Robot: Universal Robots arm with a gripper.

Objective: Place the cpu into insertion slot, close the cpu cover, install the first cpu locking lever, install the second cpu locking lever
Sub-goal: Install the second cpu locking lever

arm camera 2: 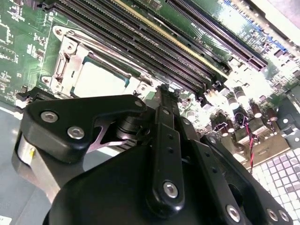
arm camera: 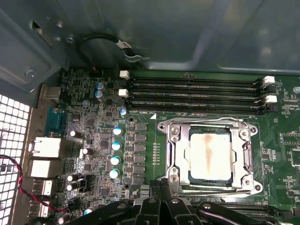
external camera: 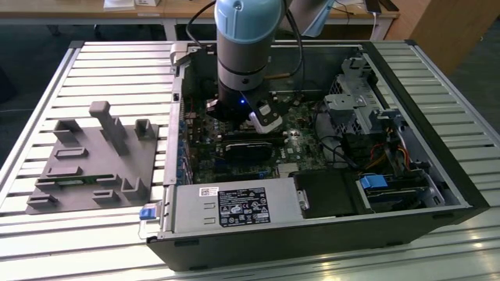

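The cpu, a flat silver-grey square with a brownish smear on top, sits in the insertion slot. The cpu cover, a silver frame, lies flat around it. Thin wire levers run along two sides of the frame. In the second wrist view the cpu and cover lie just beyond my black gripper. My gripper is shut with nothing in it and hangs close by one corner of the cover. In the exterior view the gripper reaches down into the open computer case.
Long black memory slots run beside the socket, and capacitors stand on its other side. A drive cage and cables fill the case's right in the exterior view. A grey fixture stands on the slatted table at that view's left.
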